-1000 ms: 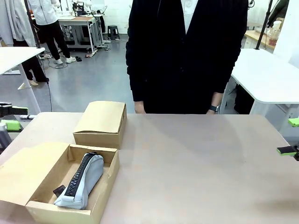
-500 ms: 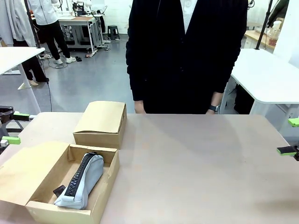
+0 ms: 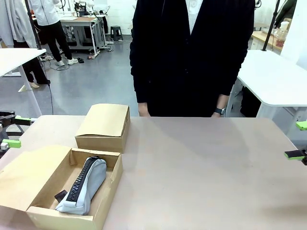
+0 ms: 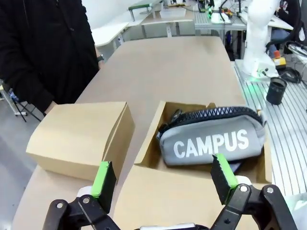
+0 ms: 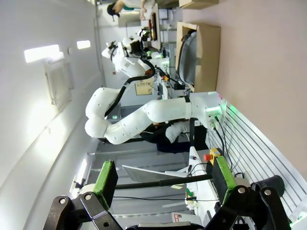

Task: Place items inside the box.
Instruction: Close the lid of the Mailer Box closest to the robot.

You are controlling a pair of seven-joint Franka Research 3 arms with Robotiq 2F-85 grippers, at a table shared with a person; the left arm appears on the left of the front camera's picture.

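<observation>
The open cardboard box (image 3: 103,191) stands at the near left corner of the table (image 3: 201,167) and serves as reference. Inside it lies the grey zip pouch (image 3: 84,184), its black zipper uppermost, running lengthwise from the near wall toward the far wall; the left wrist view shows white "CAMPUS" lettering on the side of the grey zip pouch (image 4: 211,139). A small black object (image 3: 60,195) lies on the box floor just left of the pouch; what it is cannot be told. The box's flap is folded out flat to its left.

The left gripper (image 3: 10,130) is at the left edge of the front view, left of the box and beyond its flap, fingers spread apart and holding nothing; from its own camera the left gripper (image 4: 163,178) looks down over the box from above the flap.

Just beyond the box, touching or nearly so, stands a closed cardboard box (image 3: 104,127).

The right gripper (image 3: 298,141) is far to the right of the box, at the table's right edge, fingers spread and empty.

Beyond the table's far edge stands a person in black (image 3: 192,57), arms down.
</observation>
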